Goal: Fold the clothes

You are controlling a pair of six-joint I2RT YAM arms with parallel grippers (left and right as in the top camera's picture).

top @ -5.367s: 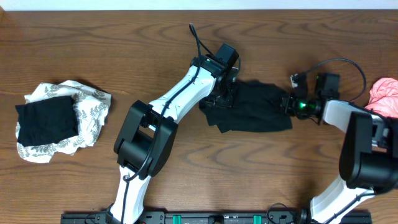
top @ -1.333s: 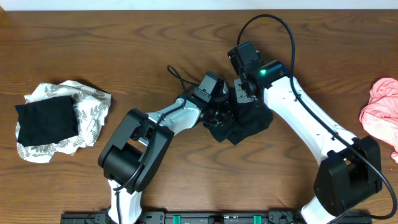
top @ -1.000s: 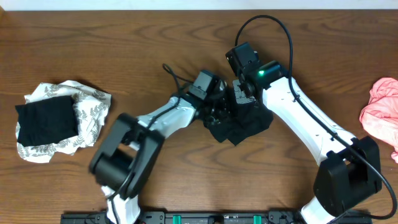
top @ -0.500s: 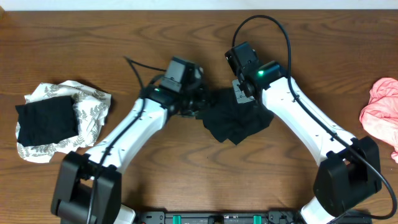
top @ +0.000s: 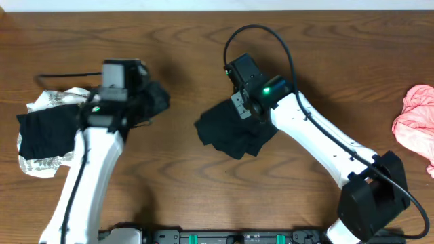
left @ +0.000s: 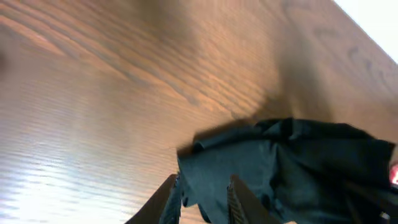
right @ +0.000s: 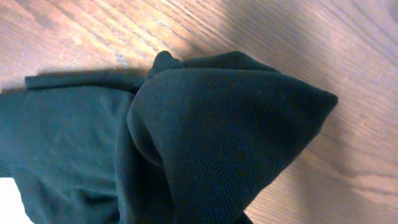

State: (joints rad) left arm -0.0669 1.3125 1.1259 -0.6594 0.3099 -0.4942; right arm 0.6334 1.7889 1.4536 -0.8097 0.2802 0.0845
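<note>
You are early in the fold, by my reading; nothing at the middle of the worktop (top: 176,196) is squared up yet. The black garment (top: 230,135) lies there in a creased heap with ragged edges, under your right tool (top: 237,112). In the right wrist view the cloth rises in a tented peak toward the camera and hides the fingers, so I cannot tell whether that tool grips it or only hangs above it.

Your left tool (left: 202,198) has its fingers drawn close together with nothing between them; it looks empty and held off to the left, apart from the heap, though the overhead view is blurred there.

The pile at the left edge may be the only finished work. A flat black piece (top: 44,132), roughly rectangular, lies on a white leaf-print piece (top: 51,102) that is itself rumpled. A coral-pink piece (top: 413,118) sits bunched at the far right edge.

I count four cloth items: two black, one leaf-print, one pink; two arms, two tools. As I judge it, you have yet to flatten and fold the heap, the leaf-print and the pink.
</note>
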